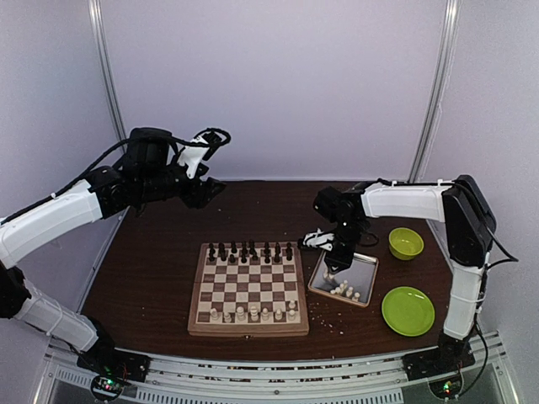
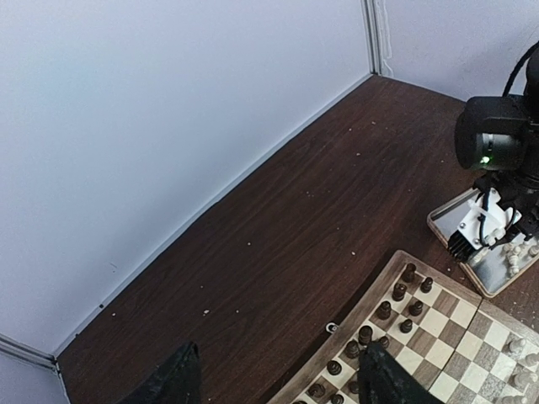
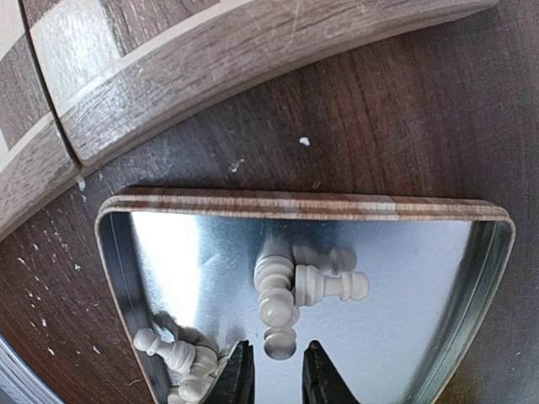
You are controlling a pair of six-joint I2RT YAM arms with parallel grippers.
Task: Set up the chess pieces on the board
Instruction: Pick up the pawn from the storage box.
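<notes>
Top view: the left gripper hangs high over the far-left part of the dark table, with pale walls behind. The right gripper dips into the tray, just right of the board. White pieces line the board's near row, and more lie in the tray.

Left wrist: the jaws are wide apart and empty.

Right wrist: the jaws are narrowly apart, with a piece's round end at their tips. I cannot tell whether they pinch it.

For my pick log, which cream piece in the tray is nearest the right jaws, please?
The cream piece whose round head sits just ahead of the gap; others lie farther off.
</notes>
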